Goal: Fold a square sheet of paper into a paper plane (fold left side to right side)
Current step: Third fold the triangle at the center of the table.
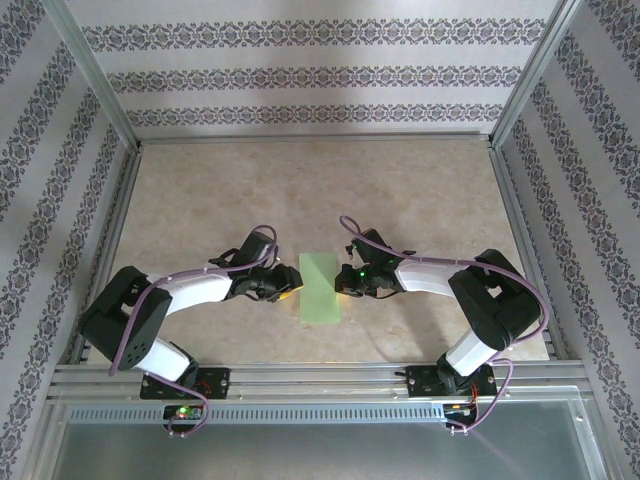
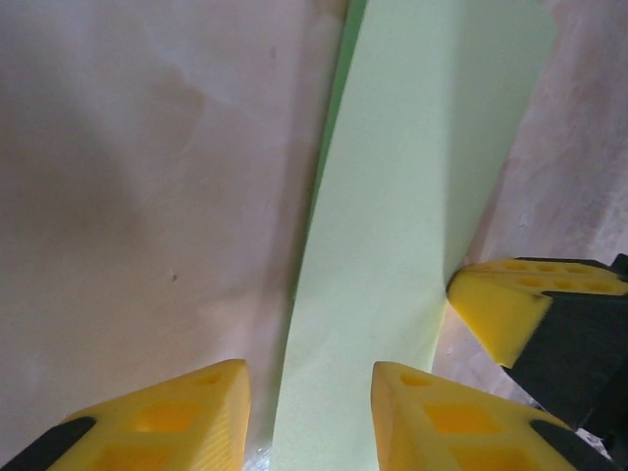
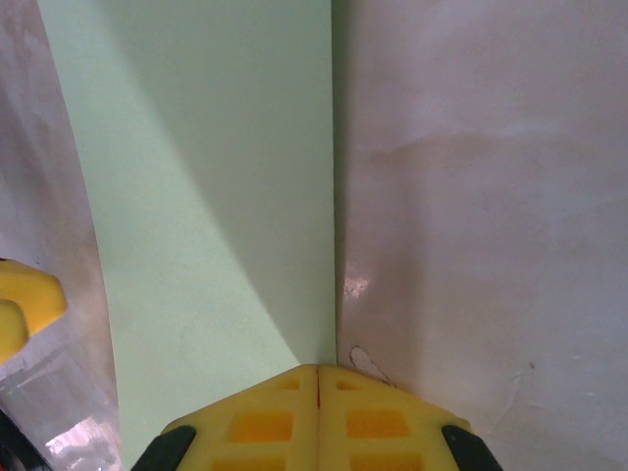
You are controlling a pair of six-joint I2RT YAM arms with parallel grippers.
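Observation:
The square sheet of paper (image 1: pixel 320 288) lies folded into a light green upright rectangle on the table between my two arms. My left gripper (image 1: pixel 288 290) is at its left edge. In the left wrist view the paper (image 2: pixel 412 196) runs up between that gripper's (image 2: pixel 309 392) yellow fingers, which stand apart, the right finger over the strip. My right gripper (image 1: pixel 345 285) is at the paper's right edge. In the right wrist view its (image 3: pixel 319 373) fingers are shut together, tips down at the straight edge of the paper (image 3: pixel 216 177). No paper shows between them.
The beige table (image 1: pixel 300 190) is fenced by an aluminium frame (image 1: pixel 310 132) with patterned walls behind it. The right gripper's yellow fingertip (image 2: pixel 510 304) shows close beside the paper in the left wrist view. A fine hair or thread (image 3: pixel 368 361) lies on the table by the right fingertips.

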